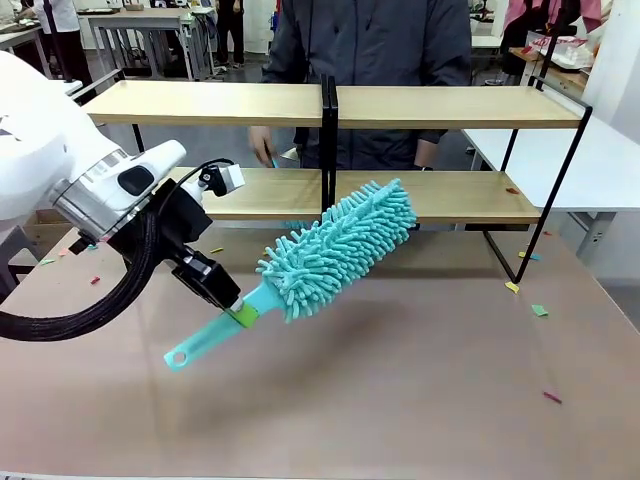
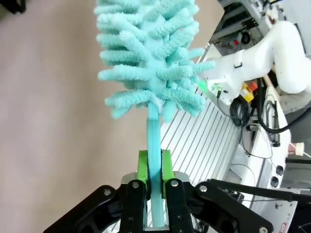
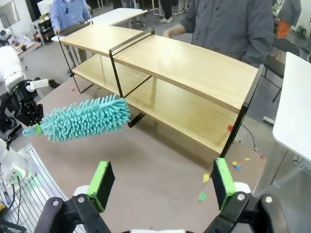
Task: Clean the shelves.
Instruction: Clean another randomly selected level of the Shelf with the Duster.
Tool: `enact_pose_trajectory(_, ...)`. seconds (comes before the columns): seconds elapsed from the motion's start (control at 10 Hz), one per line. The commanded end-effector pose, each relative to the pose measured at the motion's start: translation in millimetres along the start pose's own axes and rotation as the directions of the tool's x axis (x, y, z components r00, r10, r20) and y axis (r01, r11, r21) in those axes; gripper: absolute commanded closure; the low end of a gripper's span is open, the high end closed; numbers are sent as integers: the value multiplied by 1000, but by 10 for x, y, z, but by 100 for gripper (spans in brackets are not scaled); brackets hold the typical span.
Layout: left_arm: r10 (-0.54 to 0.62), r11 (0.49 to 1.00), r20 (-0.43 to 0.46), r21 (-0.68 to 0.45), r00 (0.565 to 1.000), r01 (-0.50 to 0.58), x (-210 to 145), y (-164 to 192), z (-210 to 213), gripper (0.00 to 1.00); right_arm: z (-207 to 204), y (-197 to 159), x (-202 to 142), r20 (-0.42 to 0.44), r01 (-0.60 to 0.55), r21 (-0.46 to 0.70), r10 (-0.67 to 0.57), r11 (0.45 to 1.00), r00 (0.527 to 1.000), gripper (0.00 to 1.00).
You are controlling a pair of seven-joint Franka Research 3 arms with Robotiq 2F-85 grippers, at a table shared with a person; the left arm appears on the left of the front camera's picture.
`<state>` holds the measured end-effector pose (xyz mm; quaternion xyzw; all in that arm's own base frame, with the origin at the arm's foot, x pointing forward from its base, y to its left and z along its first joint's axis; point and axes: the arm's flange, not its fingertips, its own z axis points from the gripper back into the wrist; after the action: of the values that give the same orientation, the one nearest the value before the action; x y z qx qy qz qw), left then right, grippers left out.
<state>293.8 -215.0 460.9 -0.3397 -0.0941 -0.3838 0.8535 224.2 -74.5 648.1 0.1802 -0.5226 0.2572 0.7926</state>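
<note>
My left pincer [image 1: 243,312] clamped on duster [image 1: 335,250] handle, head angled toward shelves [image 1: 300,195] at table's far side, likely ready for lower board. My right pincer [image 3: 160,184] apart, empty, clear. Paper scraps [image 1: 527,300] lie near frame.

The right hand [image 3: 163,187] rises from the bottom edge, its green pads [image 3: 101,183] spread wide with nothing between them. Beyond it on the brown tabletop [image 3: 160,170] stand the shelves [image 3: 194,68], two light-wood tiers on a black frame. At left the left hand [image 3: 33,127] grips a teal duster [image 3: 85,118], its fluffy head pointing toward the lower tier's middle. Coloured scraps [image 3: 206,178] lie on the tabletop by the frame's right foot. A person [image 3: 228,24] stands behind the shelves.
</note>
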Motion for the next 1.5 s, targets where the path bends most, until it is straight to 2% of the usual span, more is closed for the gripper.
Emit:
enact_pose_trajectory(0.0, -8, 1000, -3, -1, 1000, 8, -9, -11, -5, 100, 1, 2, 1, 7, -2, 10, 2, 1000, 1000, 0)
enact_pose_trajectory(0.1, 0, 1000, 0, 0, 1000, 0, 0, 0, 0, 88, 1, 2, 1, 7, -2, 10, 2, 1000, 1000, 0)
enact_pose_trajectory(0.2, -60, 998, -28, -27, 998, 59, -18, -45, 219, 88, 1, 2, 1, 7, -2, 10, 2, 1000, 1000, 0)
enact_pose_trajectory(0.3, -128, 992, -98, -31, 987, 125, -193, -109, 719, 88, 1, 2, 1, 7, -2, 10, 2, 1000, 1000, 0)
enact_pose_trajectory(0.4, -180, 982, -129, -86, 975, 170, -343, -134, 1082, 88, 1, 2, 1, 7, -2, 10, 2, 1000, 1000, 0)
enact_pose_trajectory(0.5, -166, 985, -137, -76, 977, 156, -459, -155, 1393, 88, 1, 2, 1, 7, -2, 10, 2, 1000, 1000, 0)
enact_pose_trajectory(0.6, -166, 984, -54, -66, 985, 163, -672, -200, 1903, 88, 1, 2, 1, 7, -2, 10, 2, 1000, 1000, 0)
enact_pose_trajectory(0.7, -93, 995, 47, 37, 995, 91, -793, -210, 2334, 88, 1, 2, 1, 7, -2, 10, 2, 1000, 1000, 0)
enact_pose_trajectory(0.8, -43, 995, 157, 91, 987, 29, -943, -252, 2854, 88, 1, 2, 1, 7, -2, 10, 2, 1000, 1000, 0)
enact_pose_trajectory(1.0, -19, 992, 268, 125, 963, -16, -1256, -290, 3588, 88, 1, 2, 1, 7, -2, 10, 2, 1000, 1000, 0)
enact_pose_trajectory(1.1, 56, 982, 331, 149, 942, -111, -1472, -224, 3869, 88, 1, 2, 1, 7, -2, 10, 2, 1000, 1000, 0)
enact_pose_trajectory(1.2, 116, 978, 343, 124, 932, -167, -1717, -93, 3968, 88, 1, 2, 1, 7, -2, 10, 2, 1000, 1000, 0)
enact_pose_trajectory(1.3, 172, 973, 338, 87, 925, -213, -1821, 73, 3870, 88, 1, 2, 1, 7, -2, 10, 2, 1000, 1000, 0)
enact_pose_trajectory(1.4, 52, 982, 340, 153, 939, -110, -1616, -228, 3937, 88, 1, 2, 1, 7, -2, 10, 2, 1000, 1000, 0)
